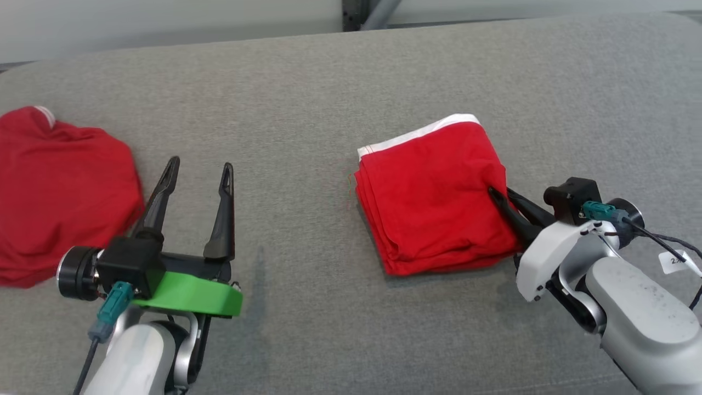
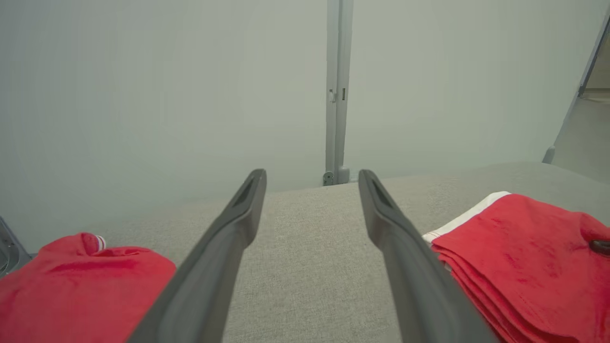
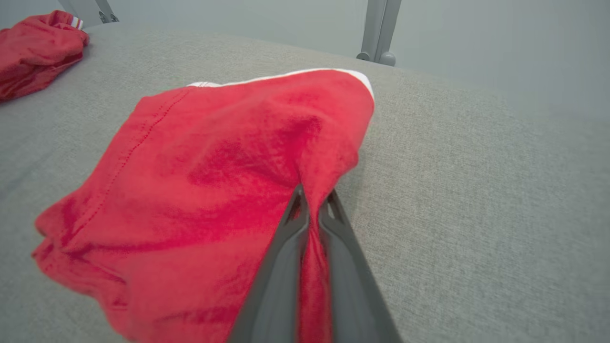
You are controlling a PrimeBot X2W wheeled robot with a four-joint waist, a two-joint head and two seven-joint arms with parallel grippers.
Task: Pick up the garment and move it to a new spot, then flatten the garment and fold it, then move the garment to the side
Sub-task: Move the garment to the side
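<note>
Folded red cloth garment with a white band (image 1: 433,203) lies right of centre on the grey woven fabric surface (image 1: 329,88), well clear of the far edge, white band twd the back. Right gripper (image 1: 496,195) comes in from the garment's right side, fingers pinched together on a bunched fold at that edge. Bare fabric all round: a wide strip btwn the garment & the crumpled red cloth heap with a striped collar (image 1: 60,192) at far left, more room to the right & front. Left gripper (image 1: 201,164) hangs over that middle strip, near the heap, fingers spread apart, nothing in them.

Right wrist view: cloth squeezed up btwn the two fingers, puckered above the tips; head view gives just the dark tips at the hem. Left wrist view: stacked layers along the garment's near edge, plus the surface's far edge w/ a grey metal post (image 2: 337,95) & pale wall (image 2: 143,85) behind.

Surface looks even, back corners rounded.
</note>
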